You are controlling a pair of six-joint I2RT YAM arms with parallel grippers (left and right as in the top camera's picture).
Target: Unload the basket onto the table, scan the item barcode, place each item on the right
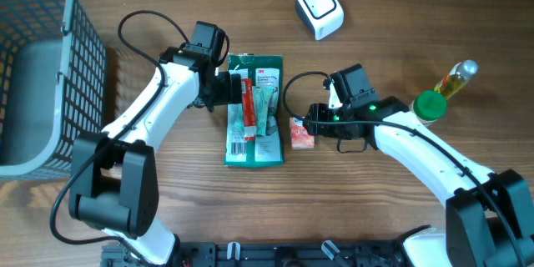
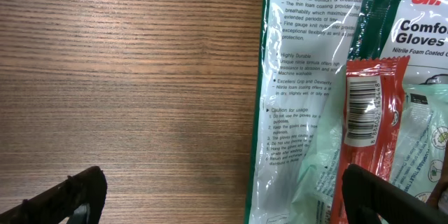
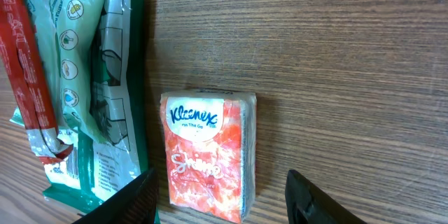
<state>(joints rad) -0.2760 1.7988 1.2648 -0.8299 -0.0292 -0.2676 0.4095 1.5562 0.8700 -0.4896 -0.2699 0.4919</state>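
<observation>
The small tissue pack [image 3: 208, 152] lies flat on the wooden surface [image 1: 367, 209], just beside the right edge of the green glove packet [image 1: 267, 146] and well apart from the white scanner [image 1: 319, 8] at the far side. The right claw [image 3: 222, 206] hangs over it, released. Its fingers stand either side of the pack, with a clear gap on one side and perhaps a light touch on the other, which the wrist view does not settle. The left claw [image 2: 220, 185] is spread wide at the glove packet's left edge, holding nothing. A red sachet [image 2: 371, 119] lies on top of that packet with its barcode facing up. The tissue pack looks light and soft: a film wrap over folded paper that will squash under a hard pinch, and the film may be slick. It is probably best taken across its short width near the middle, with a gentle squeeze, so that it neither buckles nor slides out. No barcode shows on its printed top, so the code is likely underneath or on a side, and the pack would need turning toward the scanner's window.
</observation>
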